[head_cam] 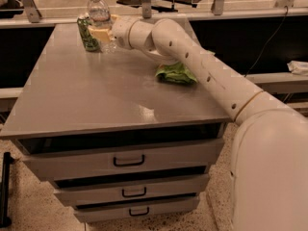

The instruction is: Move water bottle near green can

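The pincer (104,33) is gripping the water bottle (98,9) low on its body at the table's (96,97) far edge — the green can (87,32) is standing just beside the pincer's tip.

At the far left corner of the table (96,100), the green can (85,35) stands just left of the water bottle (98,11) — nearly touching. The end effector (102,34), reaching in from the right, is clasped around the bottle's lower part. A snack bag (174,74) lies nearer the right edge, partly behind the arm (202,62) — three drawers (129,160) are stacked below the tabletop.
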### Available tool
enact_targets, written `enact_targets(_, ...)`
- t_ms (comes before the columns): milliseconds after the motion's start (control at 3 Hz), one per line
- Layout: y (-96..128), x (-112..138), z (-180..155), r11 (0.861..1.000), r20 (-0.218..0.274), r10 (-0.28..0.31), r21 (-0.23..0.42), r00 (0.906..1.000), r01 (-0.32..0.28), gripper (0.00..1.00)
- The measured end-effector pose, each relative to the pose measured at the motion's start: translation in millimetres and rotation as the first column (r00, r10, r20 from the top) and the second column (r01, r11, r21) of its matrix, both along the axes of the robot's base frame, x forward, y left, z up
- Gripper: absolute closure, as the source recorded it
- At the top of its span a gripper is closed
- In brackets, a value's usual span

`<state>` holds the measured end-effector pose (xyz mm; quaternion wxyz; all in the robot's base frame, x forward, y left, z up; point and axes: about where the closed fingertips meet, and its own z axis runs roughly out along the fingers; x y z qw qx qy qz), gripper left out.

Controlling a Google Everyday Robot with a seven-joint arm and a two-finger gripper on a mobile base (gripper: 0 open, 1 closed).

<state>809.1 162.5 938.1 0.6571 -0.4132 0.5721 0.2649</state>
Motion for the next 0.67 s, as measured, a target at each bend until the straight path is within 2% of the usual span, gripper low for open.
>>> enact_targets(333,5,6,-3,0.999,-0.031,-0.004,-0.039,0.9995,0.003,1.00)
enact_targets(667,8,16,-12,0.999,-0.067,-0.006,-0.047,0.9977,0.002,0.98)
